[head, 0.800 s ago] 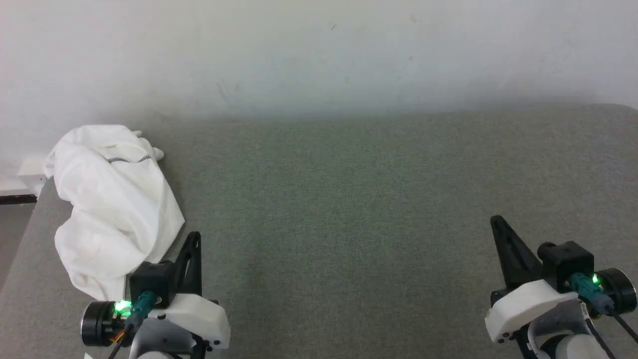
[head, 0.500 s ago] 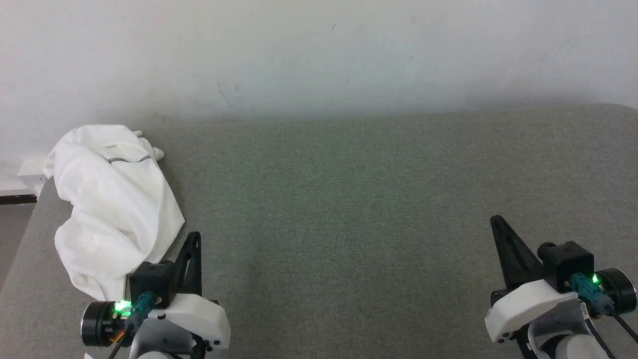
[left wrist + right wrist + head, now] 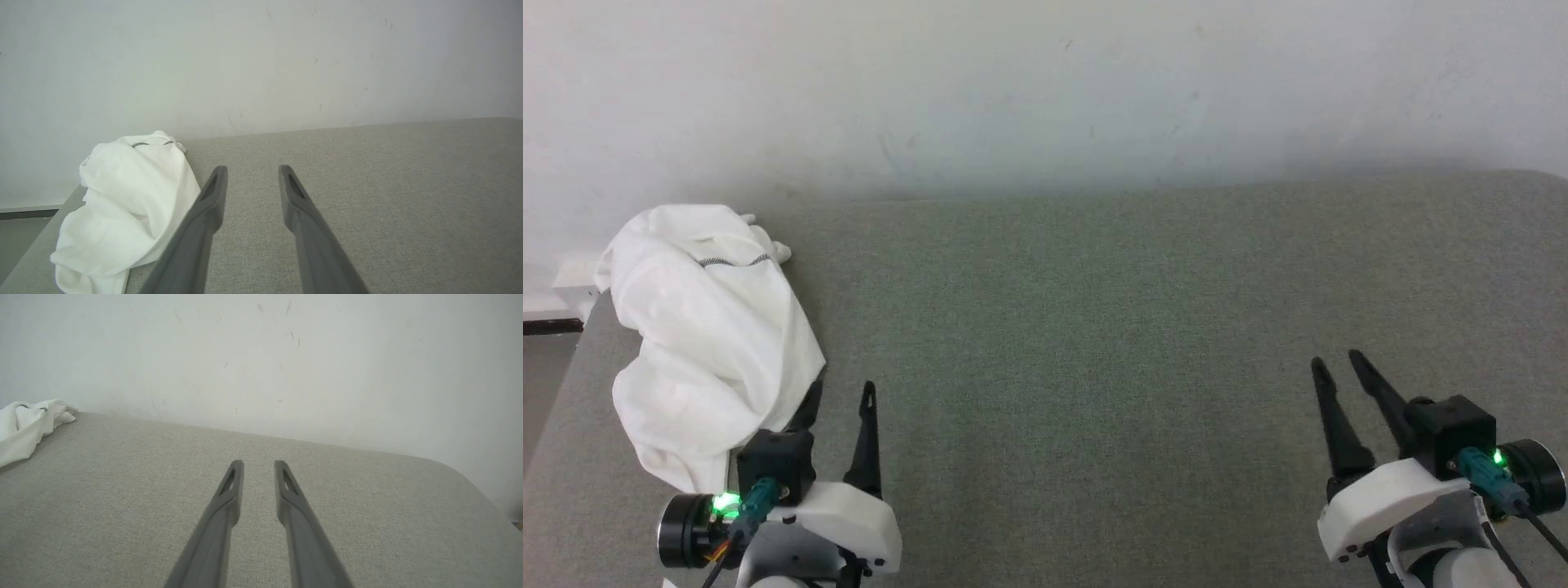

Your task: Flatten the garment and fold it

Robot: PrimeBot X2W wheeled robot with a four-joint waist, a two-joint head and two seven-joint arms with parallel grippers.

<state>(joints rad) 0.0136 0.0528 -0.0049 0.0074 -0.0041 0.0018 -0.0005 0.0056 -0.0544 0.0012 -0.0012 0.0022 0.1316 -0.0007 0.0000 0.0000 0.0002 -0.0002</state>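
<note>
- While the shirt [image 3: 715, 343] lies bunched at the frame's left on the table [image 3: 1094, 327], the left pincer [image 3: 841, 390] stands spread beside it, empty.
- At lower right, the right pincer [image 3: 1335, 359] stands slightly parted, empty.

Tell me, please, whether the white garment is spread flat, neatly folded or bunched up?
Bunched up: the garment lies in a rumpled, creased heap at the table's left edge, neither flattened nor folded.
</note>
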